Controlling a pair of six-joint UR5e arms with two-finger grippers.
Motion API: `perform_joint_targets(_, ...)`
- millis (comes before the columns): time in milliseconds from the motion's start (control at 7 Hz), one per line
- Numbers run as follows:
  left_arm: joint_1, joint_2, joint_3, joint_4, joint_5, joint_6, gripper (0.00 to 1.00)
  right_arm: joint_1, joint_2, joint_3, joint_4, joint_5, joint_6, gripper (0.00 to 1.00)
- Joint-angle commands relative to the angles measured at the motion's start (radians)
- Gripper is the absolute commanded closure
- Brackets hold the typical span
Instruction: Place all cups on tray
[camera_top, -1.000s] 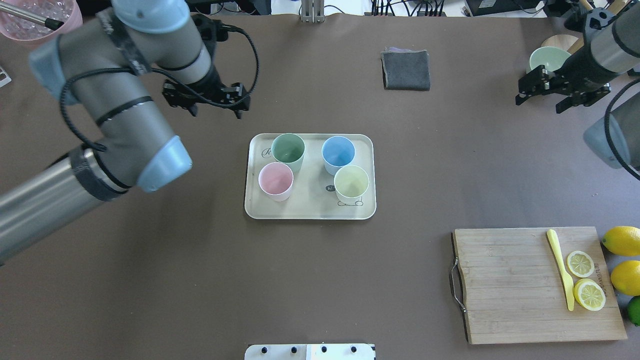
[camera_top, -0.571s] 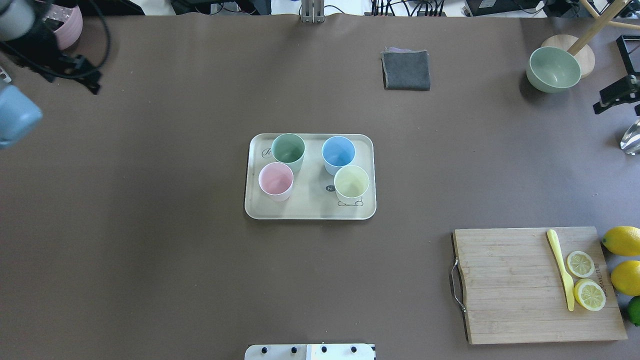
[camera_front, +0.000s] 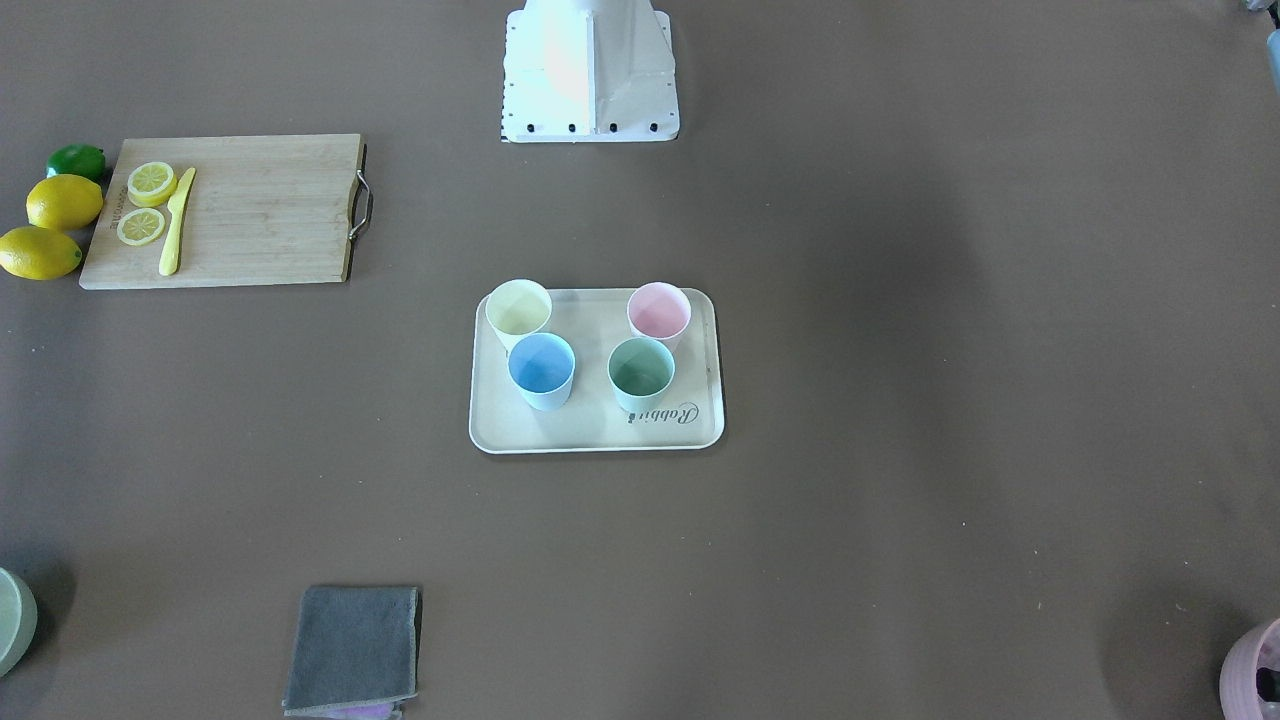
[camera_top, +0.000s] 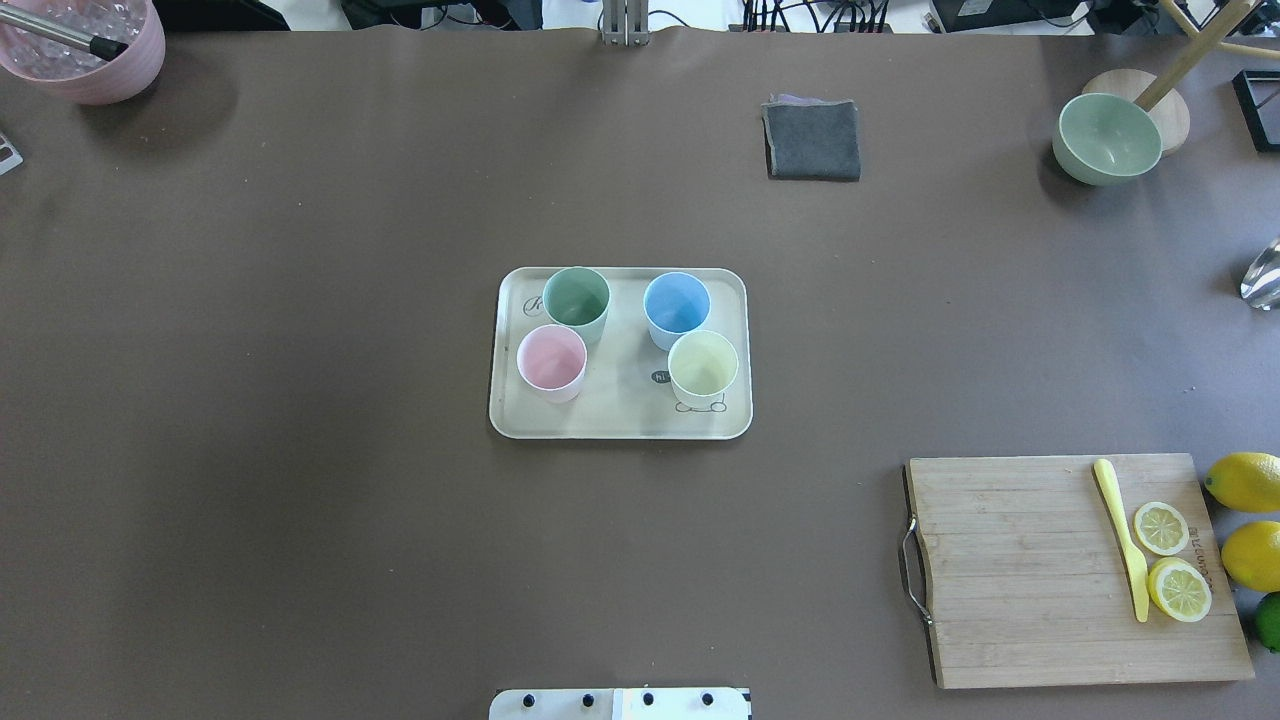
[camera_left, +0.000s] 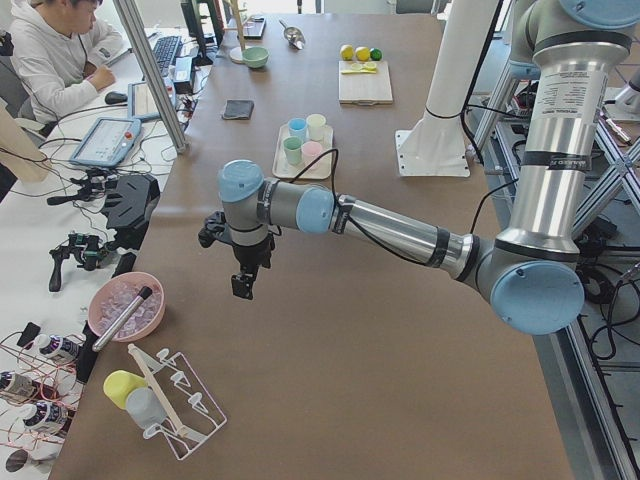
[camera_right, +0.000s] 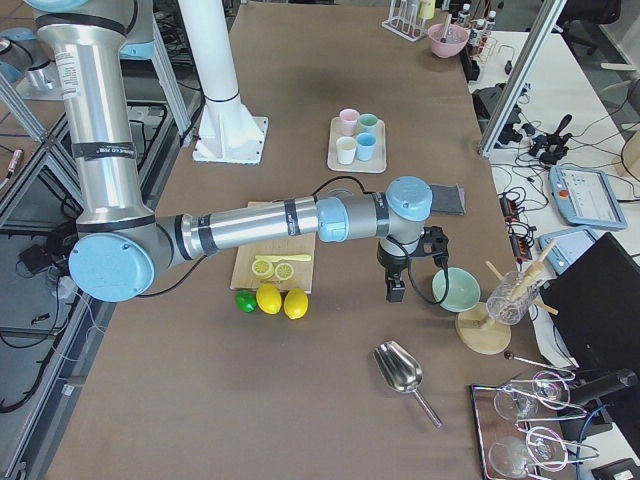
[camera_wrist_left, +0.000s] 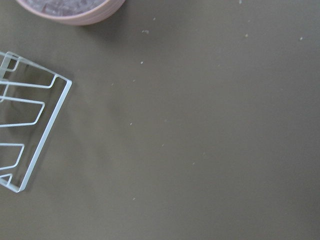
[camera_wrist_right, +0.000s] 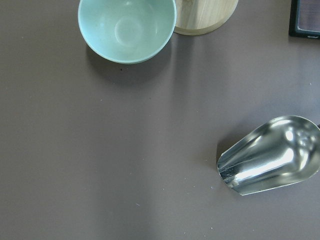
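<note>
1. So, the count: green cup (camera_top: 576, 298), blue cup (camera_top: 677, 303), pink cup (camera_top: 551, 358), yellow cup (camera_top: 703, 364). That's four, plus one tray (camera_top: 620, 430).
2. All four stand upright inside the tray rim, at table centre.
3. Tray's long axis runs left-right across the table. Green and pink sit on the robot's left half, blue and yellow on its right.
4. Left gripper (camera_left: 243, 285) hangs over the left end near the pink bowl (camera_top: 100, 92). Right gripper (camera_right: 396, 290) hangs over the right end beside the green bowl (camera_right: 455, 290). The tray lies between them, well apart from both, and neither is clearly nearer.
5. Jaws show only in the side cameras, but both pairs are spread.
6. My read: placement complete, no pick left.
</note>
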Motion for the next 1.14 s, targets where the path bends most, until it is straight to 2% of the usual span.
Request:
perform_joint_targets(0, -0.044, 0.079, 0.006, -0.038, -0.063, 0.000, 0.02, 0.019, -0.018, -0.005, -0.004, -0.010, -0.033, 0.00)
perform_joint_targets(1000, -0.048, 0.091, -0.005, -0.041, -0.057, 0.006, 0.02, 0.023, -0.034, -0.007, 0.000, -0.009, -0.056, 0.00)
